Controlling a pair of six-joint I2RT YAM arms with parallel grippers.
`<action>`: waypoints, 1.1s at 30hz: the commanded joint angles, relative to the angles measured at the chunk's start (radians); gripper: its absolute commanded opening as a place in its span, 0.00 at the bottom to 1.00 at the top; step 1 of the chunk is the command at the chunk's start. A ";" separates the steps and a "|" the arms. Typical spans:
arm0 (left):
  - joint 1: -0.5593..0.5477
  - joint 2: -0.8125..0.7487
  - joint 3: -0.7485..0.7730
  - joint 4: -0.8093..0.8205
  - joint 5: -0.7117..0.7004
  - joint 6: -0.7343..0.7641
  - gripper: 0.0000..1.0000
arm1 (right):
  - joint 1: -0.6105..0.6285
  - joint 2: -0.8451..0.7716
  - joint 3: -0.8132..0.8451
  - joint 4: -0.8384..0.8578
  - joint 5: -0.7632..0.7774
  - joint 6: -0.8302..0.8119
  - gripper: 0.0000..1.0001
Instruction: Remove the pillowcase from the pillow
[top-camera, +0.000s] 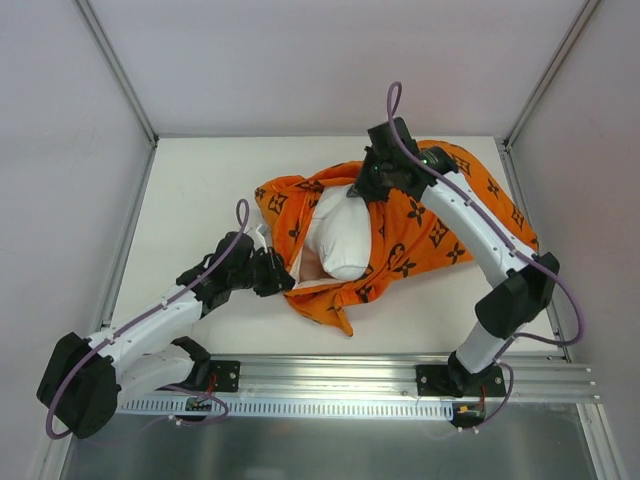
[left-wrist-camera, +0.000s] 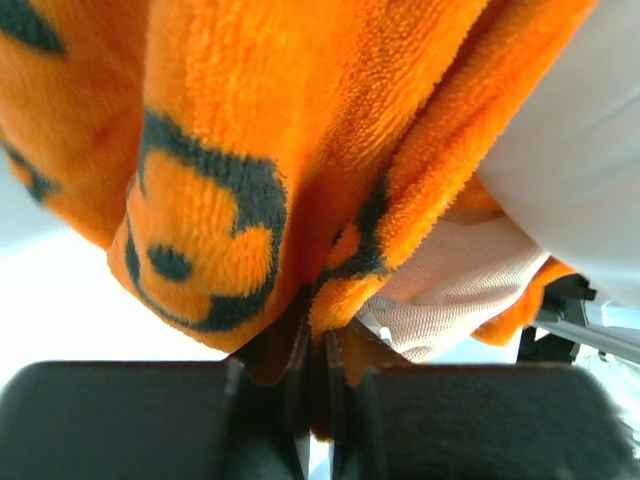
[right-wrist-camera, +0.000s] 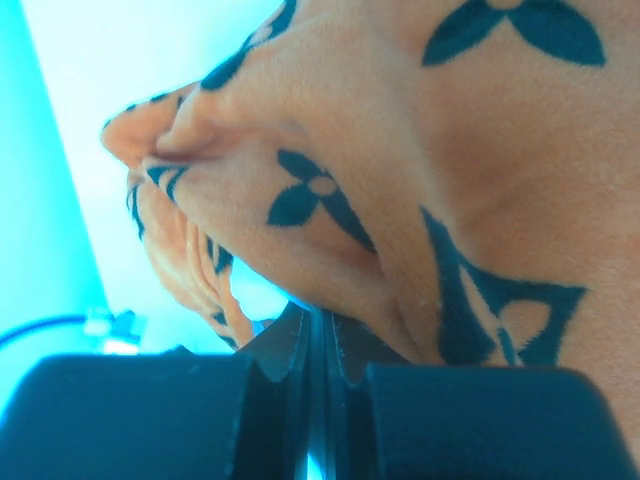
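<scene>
The orange pillowcase with dark motifs lies bunched across the middle and right of the table. The white pillow bulges out of its opening toward the near side. My left gripper is at the near-left edge of the opening. In the left wrist view the left gripper is shut on a fold of the pillowcase, with the pillow at the right. My right gripper is at the pillow's far end. In the right wrist view the right gripper is shut, pinching the pillowcase.
The white table is enclosed by pale walls with metal corner posts. An aluminium rail carrying both arm bases runs along the near edge. The pillowcase's pale inner lining shows by the left fingers.
</scene>
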 joint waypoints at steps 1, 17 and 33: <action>-0.023 0.015 0.066 -0.307 -0.018 0.015 0.05 | -0.065 -0.199 -0.105 0.308 0.125 -0.040 0.01; -0.021 0.064 0.485 -0.378 -0.136 0.191 0.97 | 0.036 -0.441 -0.461 0.327 -0.009 -0.097 0.01; -0.001 0.363 0.645 -0.340 -0.150 0.191 0.40 | 0.130 -0.487 -0.453 0.276 -0.124 -0.140 0.01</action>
